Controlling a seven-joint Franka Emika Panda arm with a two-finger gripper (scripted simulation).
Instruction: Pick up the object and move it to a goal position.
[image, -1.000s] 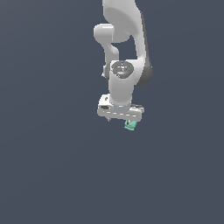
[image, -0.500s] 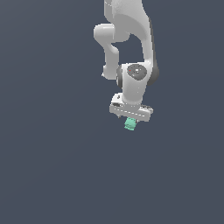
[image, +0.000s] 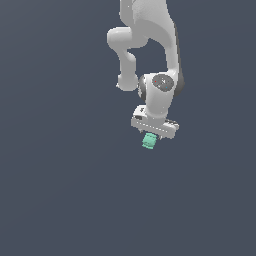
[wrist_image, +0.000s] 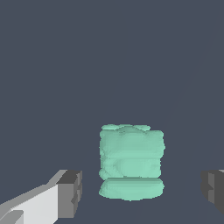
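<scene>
Since a second ago the gripper (image: 153, 133) had slid toward the exterior view's right and twisted, while the object (image: 148, 141) stayed put, so the hand went from having the object off one end to sitting roughly centred over it. In the wrist view the fingers (wrist_image: 70, 193) stood apart, with the object (wrist_image: 131, 153) between them and a clear gap on each side, touching neither pad. Read: alignment looked about done, grasp not yet made; next call was to come down if needed and close. How high the pads sat against the object, couldn't tell. Gap looked a bit wider on one side, so closing might nudge it before it seated. Beyond the object just flat dark ground, no edges or obstacles in either view, so plenty of room to lift and carry. No goal marker visible.
</scene>
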